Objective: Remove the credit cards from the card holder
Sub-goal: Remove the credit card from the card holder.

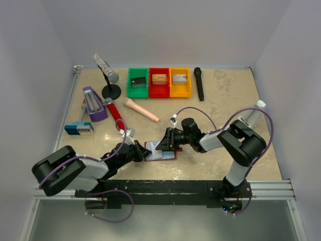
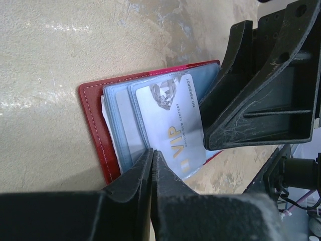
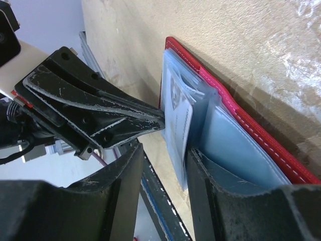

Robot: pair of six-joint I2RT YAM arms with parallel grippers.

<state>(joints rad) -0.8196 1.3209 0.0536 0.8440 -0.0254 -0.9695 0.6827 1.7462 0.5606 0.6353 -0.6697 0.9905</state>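
Dark red card holder (image 2: 93, 120) lies open flat on beige worktop (image 2: 50, 50), near its front edge, between my two tools. White stitching runs along rim, with pale blue clear pockets fanned inside. Silver-grey credit card (image 2: 173, 125) sits in top pocket, "VIP" lettering and diamond mark showing. Left tool (image 2: 152, 156) clenched, tips at holder's edge; can't tell whether pocket sheet is pinched. Right tool (image 3: 164, 150) fingers parted, straddling raised pocket leaf with card. Farther back: red microphone (image 1: 115, 111), then green bin (image 1: 138, 93), red bin (image 1: 159, 93), yellow bin (image 1: 180, 93).
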